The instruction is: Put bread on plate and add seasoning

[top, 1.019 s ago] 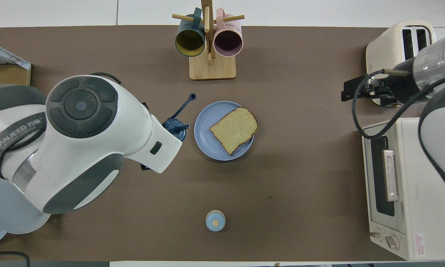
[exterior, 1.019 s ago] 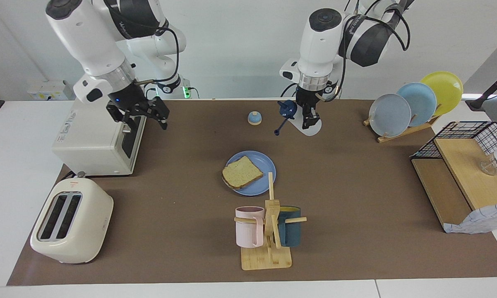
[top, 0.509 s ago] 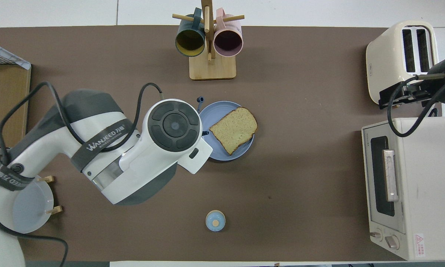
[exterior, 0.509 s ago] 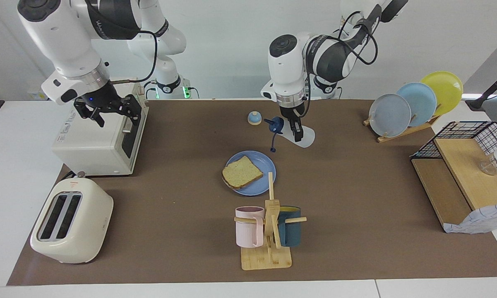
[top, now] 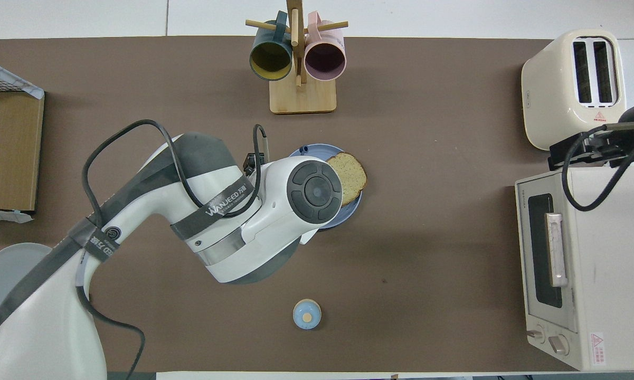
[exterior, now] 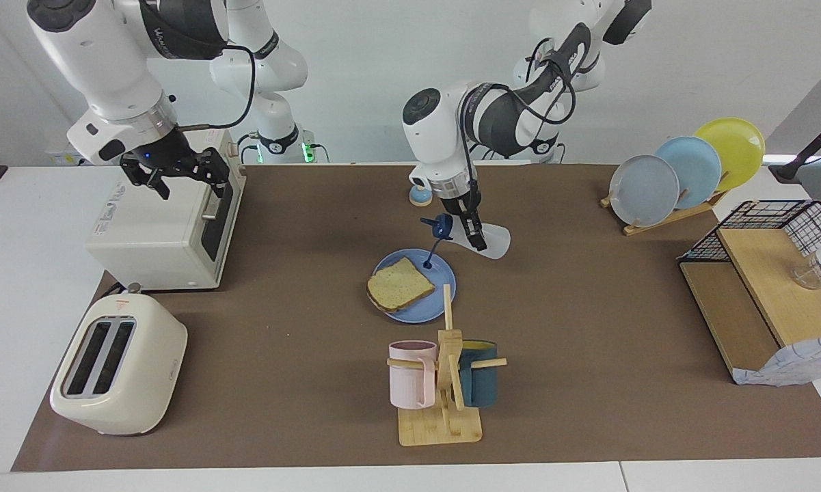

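The seasoning (exterior: pixel 487 242), a translucent white plastic bottle with a navy flip cap hanging open, is clamped tilted in the left gripper (exterior: pixel 477 236) over the round blue plate (exterior: pixel 444 287) holding the square toasted bread (exterior: pixel 400 283), seemingly ready to sprinkle, while the right gripper (exterior: pixel 178 176) waits spread apart above the white toaster oven (exterior: pixel 157 232).

The facing view looks from high up across the tabletop (exterior: pixel 588 342) toward the two robot bases, which stand along its top edge. It sits far enough back to take in the whole brown mat. The overhead view looks steeply down from above the robots' own end, so the arms enter from its bottom left corner and right edge, and it sits closer in, still showing nearly the whole mat. Both views share the middle of the tabletop under the left claw (exterior: pixel 478 242): the plate (exterior: pixel 434 309) below it and the mug stand (exterior: pixel 444 417) past that.
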